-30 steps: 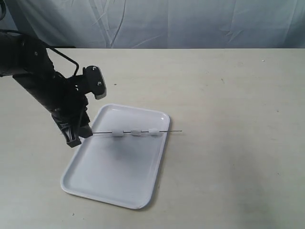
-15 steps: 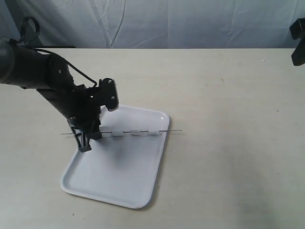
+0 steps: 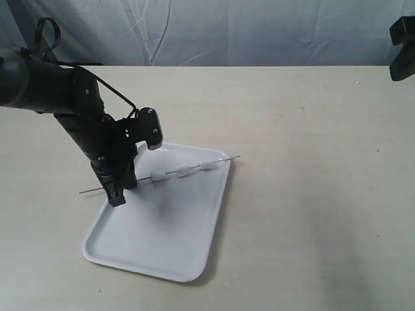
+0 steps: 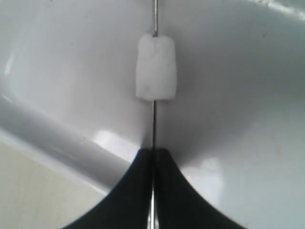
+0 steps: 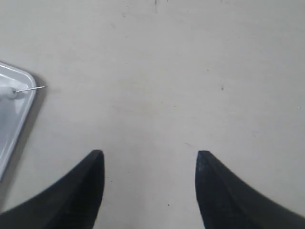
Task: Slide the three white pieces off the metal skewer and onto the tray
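My left gripper (image 3: 118, 189) is shut on the metal skewer (image 3: 170, 173), holding it above the white tray (image 3: 149, 249) with its free end tilted upward toward the tray's far right corner. Three white pieces (image 3: 183, 171) are threaded along the rod over the tray. In the left wrist view the skewer (image 4: 154, 121) runs out from between the closed fingertips (image 4: 143, 164), and the nearest white piece (image 4: 156, 67) sits a short way along it. My right gripper (image 5: 147, 160) is open over bare table; the skewer tip (image 5: 33, 88) and a tray corner (image 5: 14, 114) show at the side of its view.
The beige table (image 3: 311, 194) spreads around the tray. A pale blue cloth backdrop (image 3: 227, 29) hangs behind the far edge. Part of the right arm (image 3: 402, 39) shows at the upper right corner of the exterior view.
The left gripper has rotated the skewer: its free end rose and swung toward the far side, and the white pieces moved with it. The right arm has come into view at the upper right.
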Controlling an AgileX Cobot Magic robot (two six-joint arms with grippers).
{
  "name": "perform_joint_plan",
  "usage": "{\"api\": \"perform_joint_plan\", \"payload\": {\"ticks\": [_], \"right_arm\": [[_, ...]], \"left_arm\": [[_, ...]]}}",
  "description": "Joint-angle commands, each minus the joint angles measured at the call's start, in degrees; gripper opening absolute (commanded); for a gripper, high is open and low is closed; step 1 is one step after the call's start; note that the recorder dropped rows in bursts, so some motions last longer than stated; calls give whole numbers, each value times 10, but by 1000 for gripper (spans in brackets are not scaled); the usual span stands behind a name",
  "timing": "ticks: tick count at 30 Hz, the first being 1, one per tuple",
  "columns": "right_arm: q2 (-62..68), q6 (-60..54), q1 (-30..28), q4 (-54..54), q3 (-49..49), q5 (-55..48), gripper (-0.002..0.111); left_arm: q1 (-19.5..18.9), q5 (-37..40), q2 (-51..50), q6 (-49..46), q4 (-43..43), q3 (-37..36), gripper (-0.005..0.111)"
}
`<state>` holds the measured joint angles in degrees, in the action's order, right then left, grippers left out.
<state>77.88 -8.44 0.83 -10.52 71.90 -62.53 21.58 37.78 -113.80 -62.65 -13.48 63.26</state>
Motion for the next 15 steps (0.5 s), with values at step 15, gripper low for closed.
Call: {"api": "perform_joint_plan", "payload": {"ticks": [15], "right_arm": [[66,-146,-1,-370,-17,54,54]], "left_arm": [[-86,322,203,255,-304,-19,0]]}}
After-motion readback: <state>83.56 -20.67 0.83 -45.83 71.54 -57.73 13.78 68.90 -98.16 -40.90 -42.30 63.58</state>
